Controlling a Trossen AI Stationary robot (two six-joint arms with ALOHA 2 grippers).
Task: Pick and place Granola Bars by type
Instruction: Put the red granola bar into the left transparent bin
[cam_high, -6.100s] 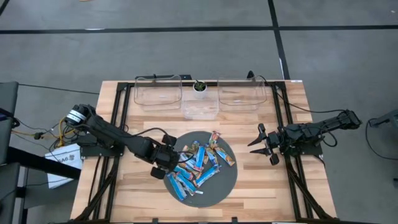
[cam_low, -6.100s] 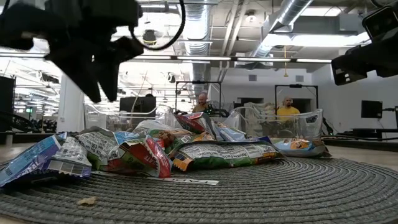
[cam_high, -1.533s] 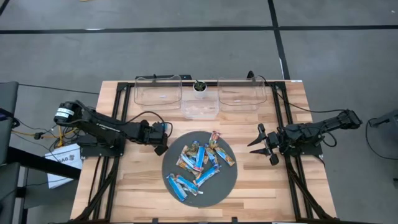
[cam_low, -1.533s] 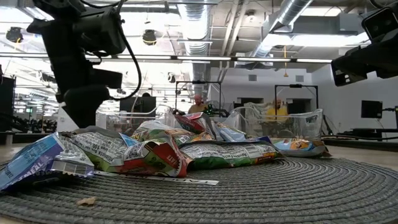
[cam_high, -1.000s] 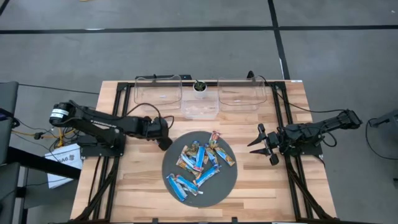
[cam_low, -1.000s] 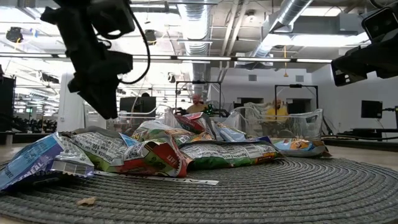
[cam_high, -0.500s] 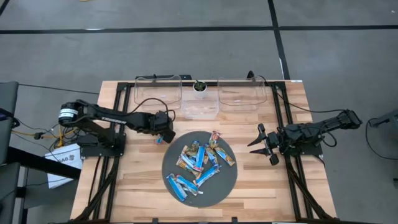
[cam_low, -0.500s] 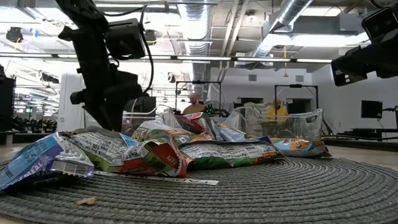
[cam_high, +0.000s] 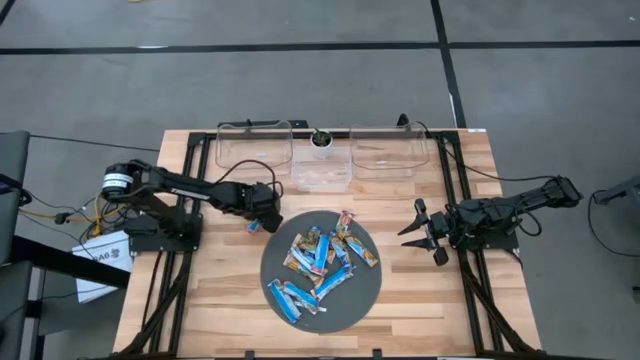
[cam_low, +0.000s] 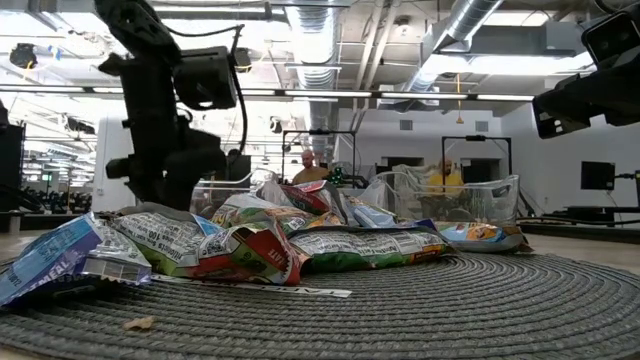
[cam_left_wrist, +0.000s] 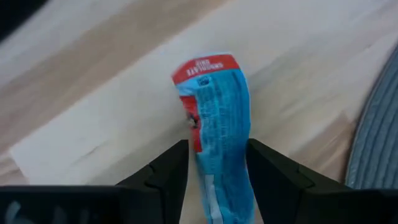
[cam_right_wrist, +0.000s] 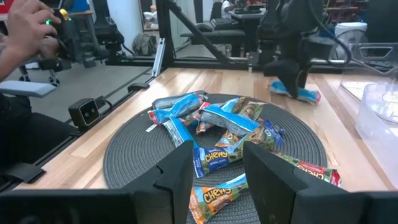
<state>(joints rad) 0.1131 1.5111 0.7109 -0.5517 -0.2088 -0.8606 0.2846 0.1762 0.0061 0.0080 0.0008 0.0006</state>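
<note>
1 blue bar (cam_left_wrist: 217, 118) was pinched between the fingers of the left gripper (cam_high: 262, 222), hanging just off the rim of the round grey mat (cam_high: 365, 300) over the bare wood surface (cam_high: 420, 300). The rest of the granola bars (cam_high: 320, 262) lay heaped on the mat, blue ones mixed with tan ones. 3 clear bins sat along the far edge; the left bin (cam_high: 255, 148) was nearest the carried bar. The right gripper (cam_high: 422, 232) waited beside the mat with its fingers spread and nothing between them. The fingers sat on either side of the bar's body, but the slick foil could slide out during the carry. A release short of the bin wall would likely leave the bar on the wood, or a wrong bin would spoil the sorting.
</note>
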